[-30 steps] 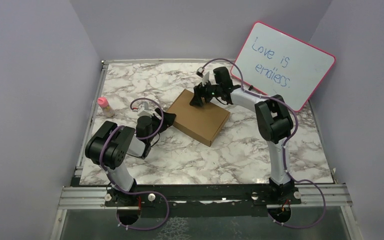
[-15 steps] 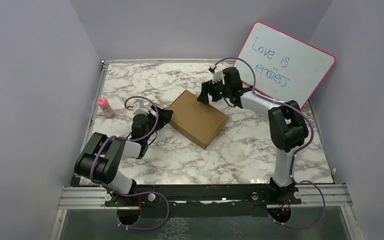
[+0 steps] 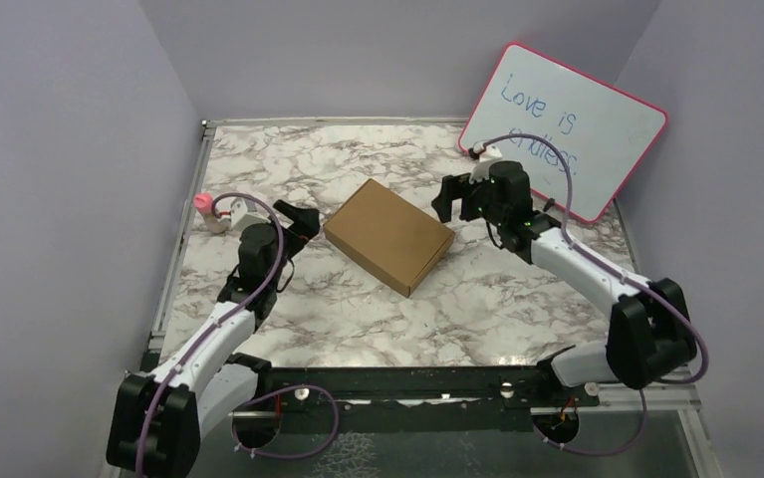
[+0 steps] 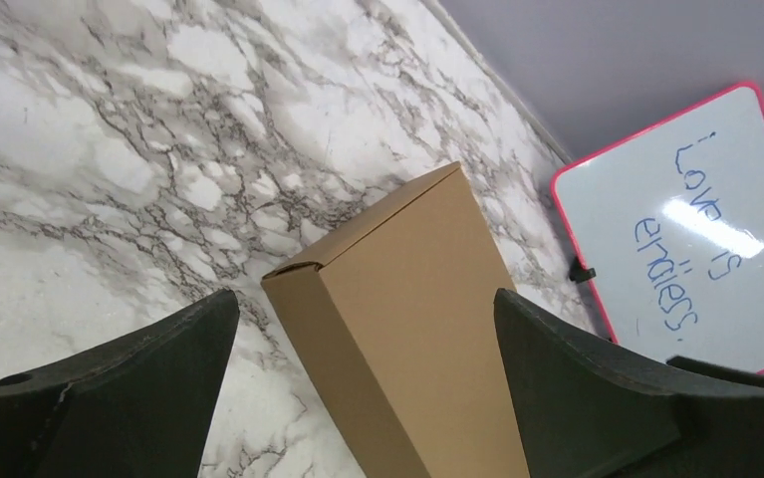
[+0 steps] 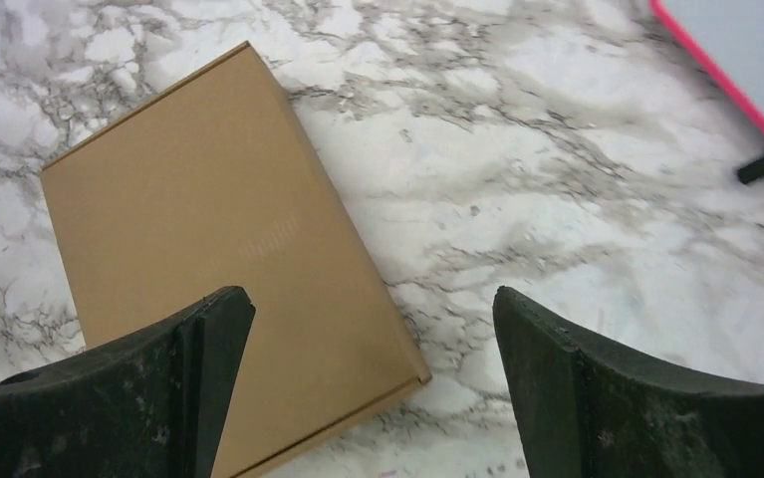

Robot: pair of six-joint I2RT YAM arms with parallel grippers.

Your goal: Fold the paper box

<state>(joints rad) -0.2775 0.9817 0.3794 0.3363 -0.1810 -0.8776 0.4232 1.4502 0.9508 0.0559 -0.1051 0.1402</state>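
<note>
The paper box (image 3: 389,234) lies closed and flat on the marble table (image 3: 517,309), turned at an angle. My left gripper (image 3: 298,217) hovers just left of the box's left corner, open and empty, clear of the cardboard. The left wrist view has the paper box (image 4: 417,319) standing between and beyond the spread fingers of the left gripper (image 4: 366,299). My right gripper (image 3: 454,199) hangs off the box's far right edge, open and holding nothing. The right wrist view looks down on the paper box (image 5: 208,229) under the wide-set right gripper (image 5: 373,296).
A pink-framed whiteboard (image 3: 567,124) with blue writing leans at the back right, close behind the right arm. A small pink-capped bottle (image 3: 205,209) stands at the table's left edge near the left gripper. Purple walls enclose the table on three sides.
Both grippers have opened and drawn away from the box, the left one back to the left, the right one to the right. The box has shifted slightly left.
</note>
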